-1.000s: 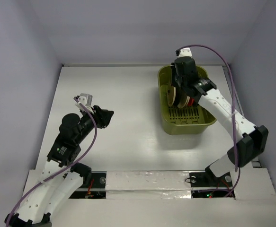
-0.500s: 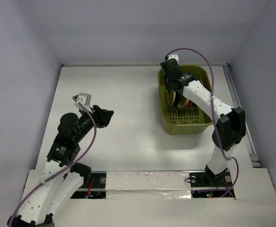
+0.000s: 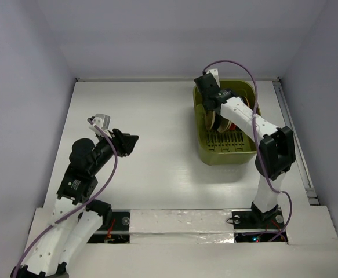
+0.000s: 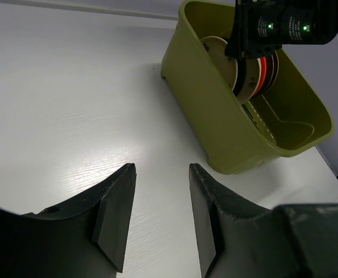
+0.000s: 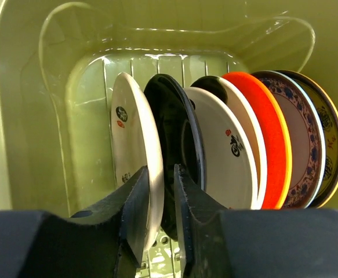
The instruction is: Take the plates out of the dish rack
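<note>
The olive-green dish rack (image 3: 247,152) stands at the back right; it also shows in the left wrist view (image 4: 226,150) and the right wrist view (image 5: 18,116). Several plates (image 3: 218,120) stand on edge in it: a beige plate (image 5: 131,127), a black plate (image 5: 171,110), a second beige plate (image 5: 221,150), an orange-red plate (image 5: 261,133) and a blue patterned plate (image 5: 299,145). My right gripper (image 5: 160,169) reaches into the rack (image 3: 211,107), its jaws narrowly straddling the first beige plate's rim, with a thin gap at the right finger. My left gripper (image 3: 131,143) hangs open and empty above the table (image 4: 162,168).
A dark plate with a yellow rim (image 5: 331,145) stands behind the patterned one, against the rack's wall. The rack's near half shows a bare slotted floor (image 3: 229,139). Grey walls enclose the white table (image 3: 145,110) on three sides.
My right gripper moved left and toward the back of the rack and came down over the first beige plate; over the last half second it has barely moved. The left arm stayed still.
</note>
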`<act>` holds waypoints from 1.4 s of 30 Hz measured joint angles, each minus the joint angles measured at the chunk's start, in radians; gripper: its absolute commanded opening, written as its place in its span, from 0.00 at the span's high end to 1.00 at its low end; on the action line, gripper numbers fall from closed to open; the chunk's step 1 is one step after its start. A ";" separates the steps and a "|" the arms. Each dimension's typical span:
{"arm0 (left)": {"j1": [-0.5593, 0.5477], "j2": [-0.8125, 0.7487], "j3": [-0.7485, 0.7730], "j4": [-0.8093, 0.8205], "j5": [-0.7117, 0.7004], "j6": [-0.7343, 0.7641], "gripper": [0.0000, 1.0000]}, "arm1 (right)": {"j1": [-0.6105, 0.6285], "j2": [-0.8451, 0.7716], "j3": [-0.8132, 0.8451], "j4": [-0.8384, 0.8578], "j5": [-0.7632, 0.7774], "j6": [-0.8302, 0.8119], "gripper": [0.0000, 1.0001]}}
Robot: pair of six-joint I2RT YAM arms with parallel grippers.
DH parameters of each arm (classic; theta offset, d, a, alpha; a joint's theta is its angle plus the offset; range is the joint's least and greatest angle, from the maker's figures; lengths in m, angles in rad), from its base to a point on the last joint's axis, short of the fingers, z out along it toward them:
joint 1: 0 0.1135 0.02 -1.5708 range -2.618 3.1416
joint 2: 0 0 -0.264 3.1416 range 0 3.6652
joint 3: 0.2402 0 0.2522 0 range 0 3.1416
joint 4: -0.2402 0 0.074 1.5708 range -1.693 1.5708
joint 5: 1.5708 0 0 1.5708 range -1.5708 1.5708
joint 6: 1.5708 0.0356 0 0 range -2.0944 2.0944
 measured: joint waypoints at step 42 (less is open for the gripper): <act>0.021 -0.064 0.000 0.006 -0.009 0.000 0.63 | 0.136 -0.299 0.165 -0.109 0.140 -0.045 1.00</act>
